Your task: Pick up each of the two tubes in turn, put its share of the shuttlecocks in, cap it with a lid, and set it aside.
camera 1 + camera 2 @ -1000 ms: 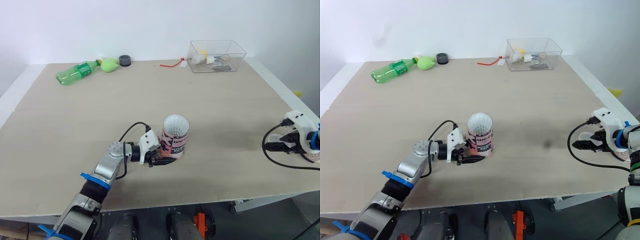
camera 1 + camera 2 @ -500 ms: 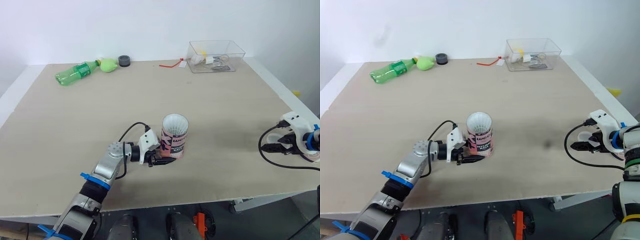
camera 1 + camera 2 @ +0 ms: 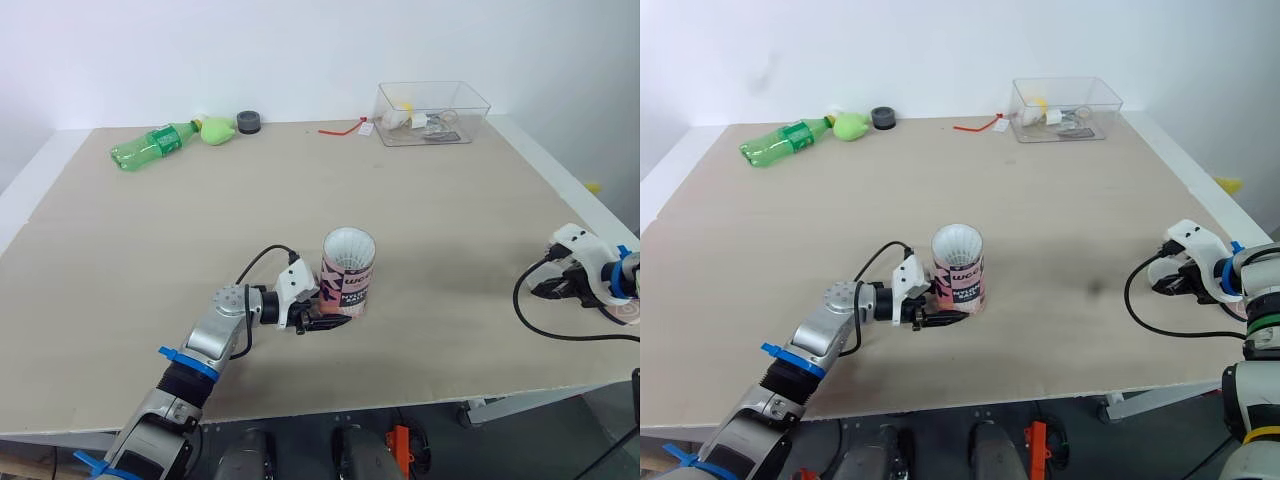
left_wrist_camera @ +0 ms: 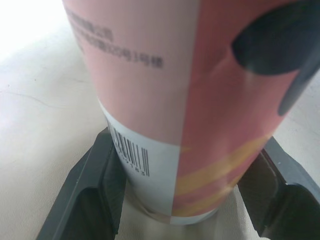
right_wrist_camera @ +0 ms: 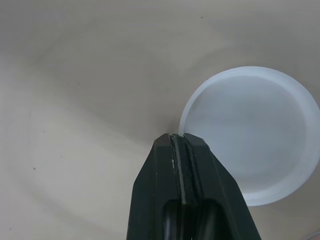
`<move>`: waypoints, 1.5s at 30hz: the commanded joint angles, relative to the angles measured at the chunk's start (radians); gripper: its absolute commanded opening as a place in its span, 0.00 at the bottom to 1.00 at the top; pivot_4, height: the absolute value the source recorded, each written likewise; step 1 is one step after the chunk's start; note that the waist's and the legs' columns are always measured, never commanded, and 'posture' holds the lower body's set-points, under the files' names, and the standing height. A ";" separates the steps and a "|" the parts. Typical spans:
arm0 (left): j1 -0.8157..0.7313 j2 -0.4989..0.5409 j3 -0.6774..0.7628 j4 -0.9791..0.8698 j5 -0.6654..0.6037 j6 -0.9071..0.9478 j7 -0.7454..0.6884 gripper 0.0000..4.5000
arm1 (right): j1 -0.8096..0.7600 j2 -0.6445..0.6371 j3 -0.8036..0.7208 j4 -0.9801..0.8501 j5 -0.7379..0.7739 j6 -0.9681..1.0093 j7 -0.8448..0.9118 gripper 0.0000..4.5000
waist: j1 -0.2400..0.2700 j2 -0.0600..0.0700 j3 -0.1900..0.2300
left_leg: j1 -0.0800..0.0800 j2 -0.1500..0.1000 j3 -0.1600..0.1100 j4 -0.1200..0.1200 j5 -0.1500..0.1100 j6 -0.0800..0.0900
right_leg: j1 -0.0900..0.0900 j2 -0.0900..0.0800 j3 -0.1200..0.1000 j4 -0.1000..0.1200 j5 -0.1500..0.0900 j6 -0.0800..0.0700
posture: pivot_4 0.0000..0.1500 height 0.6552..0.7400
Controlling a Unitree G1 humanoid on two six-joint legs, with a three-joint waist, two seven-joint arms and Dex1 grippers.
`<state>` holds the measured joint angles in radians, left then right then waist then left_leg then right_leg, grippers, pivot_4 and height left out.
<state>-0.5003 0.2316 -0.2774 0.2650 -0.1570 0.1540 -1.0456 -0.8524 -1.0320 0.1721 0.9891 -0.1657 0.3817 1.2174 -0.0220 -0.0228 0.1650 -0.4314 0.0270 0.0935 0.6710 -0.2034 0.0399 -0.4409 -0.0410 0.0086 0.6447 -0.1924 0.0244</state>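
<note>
A pink tube [image 3: 347, 285] stands upright in the middle of the table, its open top showing white shuttlecock feathers [image 3: 348, 246]. My left gripper [image 3: 333, 319] is shut on the tube's base; in the left wrist view a black finger [image 4: 100, 185] presses each side of the tube [image 4: 190, 90]. At the table's right edge my right gripper [image 3: 1162, 283] is shut. In the right wrist view its tips [image 5: 178, 138] meet on the rim of a white round lid [image 5: 250, 145] that lies flat on the table.
Along the far edge lie a green plastic bottle [image 3: 150, 145], a green lump [image 3: 218, 130], a black cap [image 3: 249, 122], a red tie [image 3: 345, 127] and a clear box [image 3: 432, 112] with small items. The table's right edge [image 3: 590, 215] runs close to my right gripper.
My right gripper has shifted slightly inward over the table and its fingers have gone from open to shut at the lid's rim. The left gripper and tube have not moved.
</note>
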 commanded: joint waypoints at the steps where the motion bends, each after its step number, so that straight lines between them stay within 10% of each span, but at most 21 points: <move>1: -0.008 0.000 0.007 -0.031 -0.015 0.000 0.002 0.60 | 0.002 -0.012 0.012 -0.008 -0.016 -0.066 0.036 0.02 | 0.000 0.000 0.000 | 0.000 0.000 0.000 0.000 0.000 0.000 | 0.000 0.000 0.000 0.000 0.000 0.000 | 1.00 1.00; 12: -0.012 0.012 0.011 -0.008 -0.015 -0.003 -0.007 0.60 | -0.036 -0.120 -0.007 -0.528 0.066 -0.286 0.330 0.02 | -0.001 0.007 0.001 | 0.000 0.000 0.001 -0.001 0.000 -0.001 | -0.001 0.001 0.001 0.000 0.000 0.000 | 1.00 1.00; 27: -0.114 -0.039 0.053 0.171 -0.011 -0.058 0.055 0.60 | -0.365 0.067 0.137 -0.780 0.384 -0.530 0.397 0.02 | 0.002 0.007 0.002 | -0.001 0.001 0.001 -0.001 -0.001 -0.002 | -0.002 0.000 0.000 0.000 -0.001 -0.002 | 1.00 1.00; 45: -0.156 -0.050 0.041 0.230 0.026 -0.105 0.037 0.60 | -0.508 0.130 0.424 -0.693 0.496 -0.735 0.397 0.02 | 0.002 0.006 0.002 | -0.001 0.001 0.001 -0.001 -0.002 -0.002 | -0.003 -0.003 -0.004 0.000 0.001 -0.008 | 1.00 1.00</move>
<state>-0.6399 0.1810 -0.2338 0.4971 -0.1361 0.0621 -1.0056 -1.3237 -0.8961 0.5923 0.2972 0.3021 -0.3302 1.5735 -0.0202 -0.0168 0.1675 -0.4328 0.0281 0.0947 0.6699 -0.2056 0.0376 -0.4435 -0.0439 0.0048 0.6448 -0.1912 0.0159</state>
